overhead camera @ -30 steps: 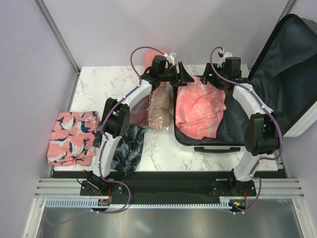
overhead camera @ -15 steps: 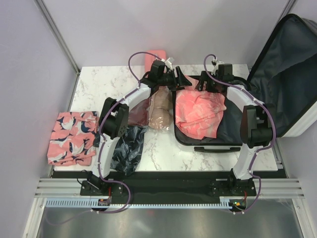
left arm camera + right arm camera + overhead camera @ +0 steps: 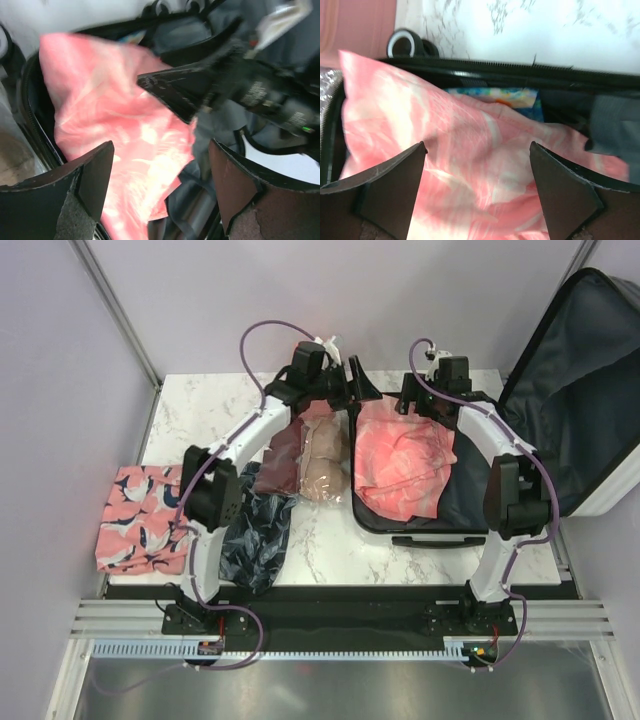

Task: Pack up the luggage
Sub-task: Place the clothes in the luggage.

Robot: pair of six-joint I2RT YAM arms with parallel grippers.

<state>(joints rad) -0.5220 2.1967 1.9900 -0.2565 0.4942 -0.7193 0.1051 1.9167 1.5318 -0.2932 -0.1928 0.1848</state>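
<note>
Left gripper [image 3: 358, 388], right gripper [image 3: 412, 400]: fingers on all 2 apart, empty, over far end of open luggage [image 3: 470, 495]; pink cloth [image 3: 400, 465] inside.

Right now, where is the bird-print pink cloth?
In the top view, the bird-print cloth lies at the table's near-left corner, just left of the dark garment.
</note>
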